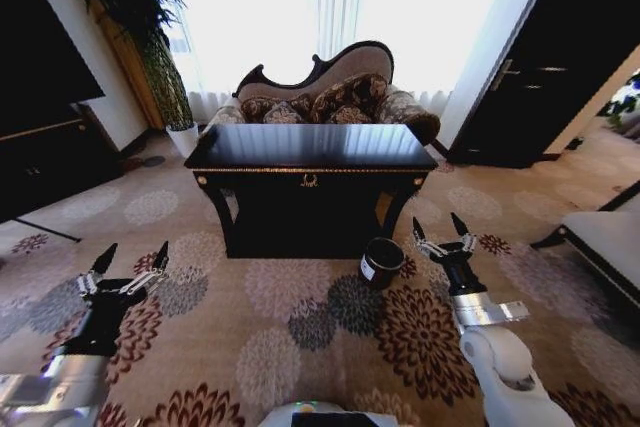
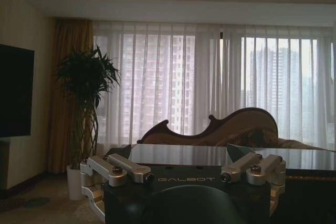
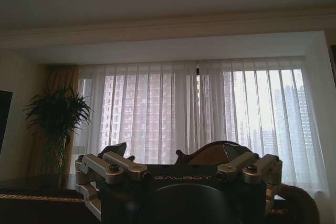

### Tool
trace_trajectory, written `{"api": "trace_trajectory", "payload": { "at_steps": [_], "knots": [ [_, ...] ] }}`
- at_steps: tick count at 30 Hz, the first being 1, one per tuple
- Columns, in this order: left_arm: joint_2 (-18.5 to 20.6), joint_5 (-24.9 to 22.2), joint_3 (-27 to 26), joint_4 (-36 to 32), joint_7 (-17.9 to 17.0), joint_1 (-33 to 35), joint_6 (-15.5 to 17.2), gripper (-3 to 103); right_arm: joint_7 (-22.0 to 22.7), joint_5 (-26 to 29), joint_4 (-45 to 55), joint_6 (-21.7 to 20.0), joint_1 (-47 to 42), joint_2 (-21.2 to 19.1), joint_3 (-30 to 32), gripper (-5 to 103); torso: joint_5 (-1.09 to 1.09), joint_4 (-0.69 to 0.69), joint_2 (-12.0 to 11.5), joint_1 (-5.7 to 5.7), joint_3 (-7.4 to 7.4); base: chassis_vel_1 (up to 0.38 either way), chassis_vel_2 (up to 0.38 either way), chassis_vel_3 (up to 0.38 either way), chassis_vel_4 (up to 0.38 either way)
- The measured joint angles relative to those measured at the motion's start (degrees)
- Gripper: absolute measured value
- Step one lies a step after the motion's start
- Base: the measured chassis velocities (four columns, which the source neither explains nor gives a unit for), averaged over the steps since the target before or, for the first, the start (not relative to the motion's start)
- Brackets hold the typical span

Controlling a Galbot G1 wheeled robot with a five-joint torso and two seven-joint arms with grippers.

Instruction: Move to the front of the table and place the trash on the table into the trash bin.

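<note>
The glossy black table with gold trim stands a short way ahead on the patterned carpet. From here I cannot make out the trash on its top. The small round dark trash bin with a white label sits on the floor by the table's front right leg. My left gripper hovers open over the carpet, left of the table and short of it. My right gripper is open too, just right of the bin. The left wrist view shows the left gripper higher than the table top. The right wrist view shows the right gripper.
A curved sofa stands behind the table before bright curtained windows. A potted plant and a low black TV cabinet are at the left. A dark door and a bench are at the right. Open carpet lies before me.
</note>
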Motion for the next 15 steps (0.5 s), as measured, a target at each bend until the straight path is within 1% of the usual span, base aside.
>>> {"api": "trace_trajectory", "payload": {
  "at_steps": [1, 4, 5, 6, 7, 9, 10, 11, 14, 15],
  "knots": [
    [0.01, 0.02, 0.01, 0.09, 0.06, 0.01, -0.19, 100, -0.12, -0.04, -0.23, 0.14, 0.06, -0.05, 0.07, 100, 0.02, 0.00, 0.00, -0.02, -0.01, 0.357, -0.362, -0.339, 0.364],
    [0.09, 0.02, 0.02, 0.22, 0.14, 0.01, -0.41, 100, -0.74, -0.33, -0.55, 0.92, 0.04, -0.10, 0.17, 100, -0.01, 0.01, 0.01, -0.03, -0.01, 0.365, -0.348, -0.347, 0.355],
    [0.13, 0.03, 0.02, 0.24, 0.16, 0.02, -0.42, 100, -0.86, -0.40, -0.56, 1.07, -0.09, -0.10, 0.19, 100, -0.02, -0.01, 0.03, -0.08, -0.03, 0.354, -0.279, -0.322, 0.337],
    [0.16, 0.03, 0.02, 0.23, 0.18, 0.02, -0.44, 100, -0.91, -0.42, -0.55, 1.15, -0.18, -0.07, 0.21, 100, 0.03, -0.03, 0.07, -0.13, -0.06, 0.285, -0.279, -0.322, 0.226],
    [0.19, 0.03, 0.06, 0.23, 0.18, 0.02, -0.45, 100, -0.95, -0.42, -0.47, 1.21, -0.26, -0.04, 0.21, 100, 0.03, -0.01, 0.08, -0.13, -0.05, 0.126, -0.154, -0.293, 0.226],
    [0.20, 0.03, 0.12, 0.23, 0.18, 0.02, -0.45, 100, -0.97, -0.43, -0.43, 1.24, -0.30, -0.01, 0.22, 100, 0.00, -0.02, 0.08, -0.14, -0.06, 0.126, -0.154, -0.085, 0.154],
    [0.23, 0.03, 0.22, 0.23, 0.18, 0.02, -0.45, 100, -1.05, -0.43, -0.36, 1.34, -0.37, 0.03, 0.25, 100, -0.01, 0.00, 0.09, -0.14, -0.06, 0.023, -0.036, -0.085, 0.005],
    [0.28, 0.03, 0.29, 0.23, 0.18, 0.02, -0.45, 100, -1.11, -0.43, -0.36, 1.42, -0.43, 0.05, 0.32, 100, -0.02, -0.01, 0.10, -0.14, -0.06, 0.000, 0.000, 0.000, 0.000],
    [0.45, 0.02, 0.35, 0.24, 0.18, 0.01, -0.45, 100, -1.27, -0.44, -0.36, 1.53, -0.54, 0.05, 0.45, 100, -0.01, 0.00, -0.02, 0.01, 0.02, 0.000, 0.000, 0.000, 0.000],
    [0.51, 0.02, 0.35, 0.24, 0.18, -0.01, -0.45, 100, -1.31, -0.44, -0.36, 1.54, -0.55, 0.05, 0.47, 100, 0.03, 0.02, -0.06, 0.12, 0.05, -0.044, 0.040, 0.065, -0.054]
  ]
}}
